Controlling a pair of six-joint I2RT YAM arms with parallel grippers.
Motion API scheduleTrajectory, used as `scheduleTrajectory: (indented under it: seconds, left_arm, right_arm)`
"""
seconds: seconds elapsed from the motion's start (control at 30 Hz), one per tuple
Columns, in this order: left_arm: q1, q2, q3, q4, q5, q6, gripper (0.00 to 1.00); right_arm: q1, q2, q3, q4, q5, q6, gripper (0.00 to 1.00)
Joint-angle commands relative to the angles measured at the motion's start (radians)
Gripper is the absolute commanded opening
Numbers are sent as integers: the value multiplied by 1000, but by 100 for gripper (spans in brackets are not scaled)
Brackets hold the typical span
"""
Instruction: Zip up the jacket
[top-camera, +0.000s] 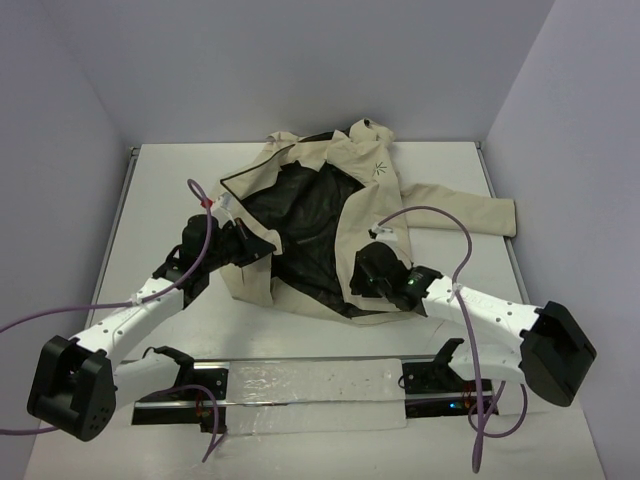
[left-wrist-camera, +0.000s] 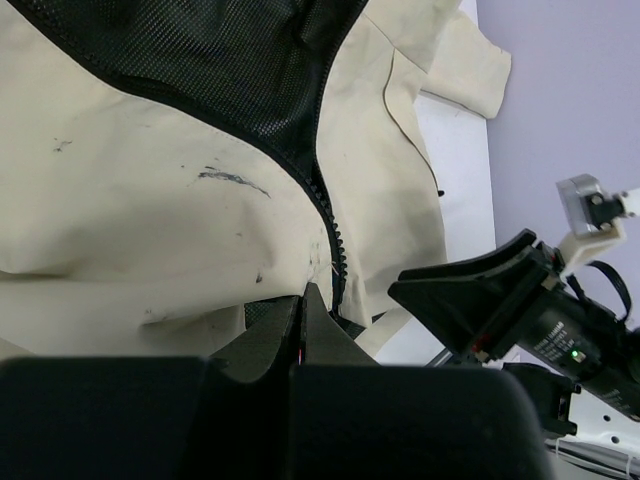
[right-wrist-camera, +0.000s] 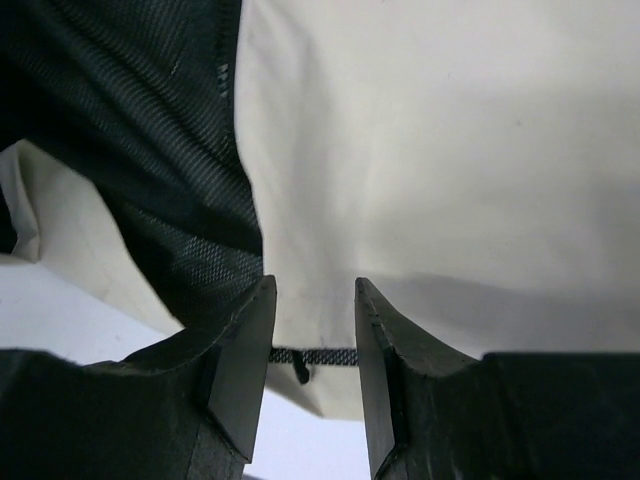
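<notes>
The beige jacket lies open on the white table, its black mesh lining showing in the middle and a small dark logo on the far flap. My left gripper sits at the left flap's inner edge. In the left wrist view its jaws are pressed together at the hem, beside the dark zipper teeth. My right gripper is open over the right flap's lower edge. In the right wrist view its jaws straddle beige fabric, with a mesh strip and a small dark tab between them.
One sleeve stretches to the right toward the table's edge. A shiny rail plate runs along the near edge between the arm bases. Purple cables loop over both arms. Grey walls close in the table on three sides.
</notes>
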Motion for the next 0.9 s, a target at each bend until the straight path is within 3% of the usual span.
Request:
scheduleTrajectory:
  seconds: [0.0,0.2,0.53,0.73,0.87]
  left_arm:
    - [4,8,25,42,19,14,0]
    - [4,2,24,34,15,15,0]
    - [4,-8,25,25,14,18,0]
    - [3,-8,23,27,14,17,0]
    - [4,-6,25,25,14,17,0]
  right_arm:
    - [80,5,91,-71,100,-2,47]
    - [159,153,147,-100,120,-17,50]
    - [161,267,158,-83,144,-24,49]
    - [161,292,161,-67,138,-23,43]
    - [161,298,160,-67,147,-18,33]
